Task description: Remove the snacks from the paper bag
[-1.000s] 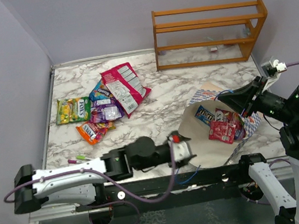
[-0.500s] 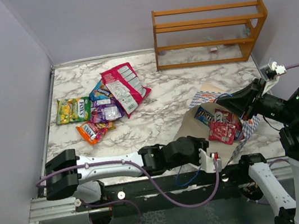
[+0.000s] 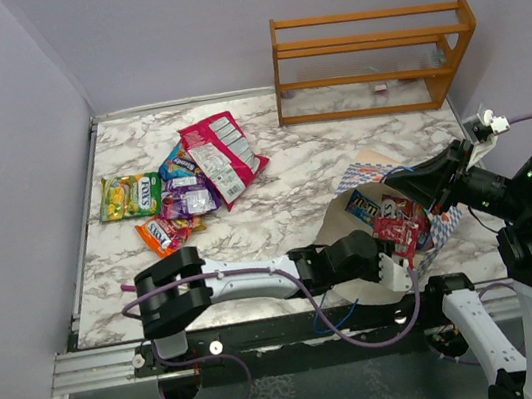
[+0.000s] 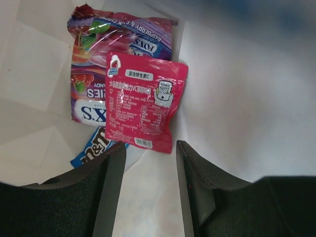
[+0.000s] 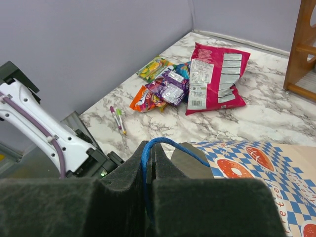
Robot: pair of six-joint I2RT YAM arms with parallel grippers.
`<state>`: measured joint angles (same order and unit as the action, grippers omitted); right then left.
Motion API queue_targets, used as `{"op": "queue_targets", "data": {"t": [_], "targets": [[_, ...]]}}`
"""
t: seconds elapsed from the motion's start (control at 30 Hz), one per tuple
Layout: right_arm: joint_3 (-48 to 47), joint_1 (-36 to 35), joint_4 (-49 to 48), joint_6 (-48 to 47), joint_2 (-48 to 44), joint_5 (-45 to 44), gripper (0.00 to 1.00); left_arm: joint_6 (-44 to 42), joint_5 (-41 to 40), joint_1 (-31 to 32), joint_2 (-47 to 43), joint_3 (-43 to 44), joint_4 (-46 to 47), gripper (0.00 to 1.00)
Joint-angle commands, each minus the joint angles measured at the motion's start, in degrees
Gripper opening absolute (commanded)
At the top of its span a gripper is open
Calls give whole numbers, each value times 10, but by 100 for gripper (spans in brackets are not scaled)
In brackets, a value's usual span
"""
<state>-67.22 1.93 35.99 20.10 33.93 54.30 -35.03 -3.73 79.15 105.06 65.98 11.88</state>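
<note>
Done: snack pile point(image 3: 191, 176) on surface point(image 3: 296, 195).
Remaining: three packets point(image 4: 145, 106) in bag point(image 3: 361, 173).
Left claw point(image 4: 150, 145): parted, empty.
Right claw point(image 5: 149, 148): pinching handle point(image 5: 170, 144).

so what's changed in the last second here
The left gripper swung right along the near edge and now reaches into the bag. It is open just short of the red packet, with nothing grasped. The right gripper stayed shut on the handle, and the snack pile didn't move.
</note>
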Motion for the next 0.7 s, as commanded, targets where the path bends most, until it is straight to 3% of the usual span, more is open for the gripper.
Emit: {"op": "queue_targets", "data": {"t": [0.0, 0.37, 0.53, 0.67], "targets": [[-13, -2, -21, 9, -6, 11, 2, 53, -29, -14, 49, 38, 43, 48], [-19, -2, -21, 12, -2, 12, 2, 155, 36, -67, 85, 25, 124, 51], [-27, -2, -13, 8, -1, 6, 2, 161, 68, -71, 38, -36, 182, 55], [-19, -2, -22, 13, -1, 9, 2, 178, 74, -75, 36, -33, 165, 57]]}}
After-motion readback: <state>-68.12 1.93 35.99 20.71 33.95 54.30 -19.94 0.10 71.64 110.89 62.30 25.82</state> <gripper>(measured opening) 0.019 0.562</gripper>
